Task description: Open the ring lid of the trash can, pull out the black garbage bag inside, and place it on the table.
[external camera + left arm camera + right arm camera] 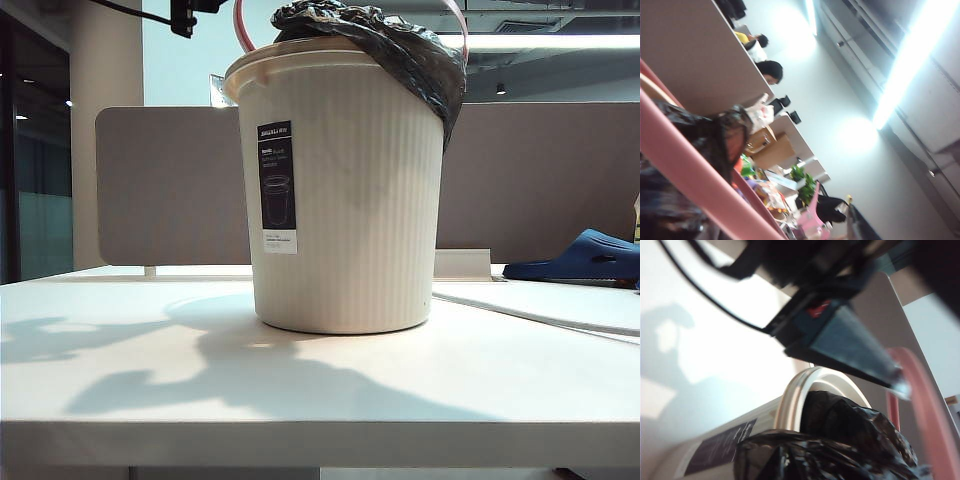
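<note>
Both grippers hover above my trash can (345,200) on the worktop (300,400). Right gripper (897,382) jaws shut, empty; left unseen. Ring lid (455,20) raised; black garbage bag (400,50) spills over the rim.

Only print anywhere is the black label (277,187) on the bin (345,200), and it's way too small to read.

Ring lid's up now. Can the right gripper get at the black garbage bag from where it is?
Probably yes. The ring lid stands raised behind the trash can, so the black garbage bag bulges uncovered above the rim. The right gripper hangs just over it, but it is shut and must open first.
</note>
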Tool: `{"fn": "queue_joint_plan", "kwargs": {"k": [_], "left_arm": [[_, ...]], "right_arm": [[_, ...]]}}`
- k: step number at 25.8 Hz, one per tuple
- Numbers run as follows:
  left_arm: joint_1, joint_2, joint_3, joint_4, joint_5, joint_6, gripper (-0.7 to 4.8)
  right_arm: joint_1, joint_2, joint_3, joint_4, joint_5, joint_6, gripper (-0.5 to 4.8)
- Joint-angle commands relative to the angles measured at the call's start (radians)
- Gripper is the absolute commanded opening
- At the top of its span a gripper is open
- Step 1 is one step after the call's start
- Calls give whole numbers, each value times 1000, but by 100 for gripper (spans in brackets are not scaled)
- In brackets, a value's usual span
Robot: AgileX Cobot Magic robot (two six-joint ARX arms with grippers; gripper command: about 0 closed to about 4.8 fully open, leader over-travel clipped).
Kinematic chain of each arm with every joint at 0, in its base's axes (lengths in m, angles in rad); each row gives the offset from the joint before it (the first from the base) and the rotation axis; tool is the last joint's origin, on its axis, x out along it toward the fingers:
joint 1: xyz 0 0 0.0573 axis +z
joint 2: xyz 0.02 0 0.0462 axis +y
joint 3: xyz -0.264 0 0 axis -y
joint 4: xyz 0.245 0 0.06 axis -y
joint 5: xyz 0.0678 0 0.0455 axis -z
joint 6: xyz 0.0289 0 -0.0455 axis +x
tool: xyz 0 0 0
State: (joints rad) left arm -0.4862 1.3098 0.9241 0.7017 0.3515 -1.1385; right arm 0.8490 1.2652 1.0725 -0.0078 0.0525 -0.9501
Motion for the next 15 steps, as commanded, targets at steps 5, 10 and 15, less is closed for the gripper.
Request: {"fn": "queue_joint_plan", "kwargs": {"k": [5, 10, 15], "left_arm": [[0, -6, 7, 48, 76, 1, 323], [0, -6, 7, 48, 105, 1, 323], [0, -6, 7, 48, 122, 1, 323]], "right_arm": [[-2, 34, 6, 67, 78, -125, -1], [-10, 39, 6, 136, 89, -129, -1], [-41, 41, 6, 194, 87, -136, -1]]}}
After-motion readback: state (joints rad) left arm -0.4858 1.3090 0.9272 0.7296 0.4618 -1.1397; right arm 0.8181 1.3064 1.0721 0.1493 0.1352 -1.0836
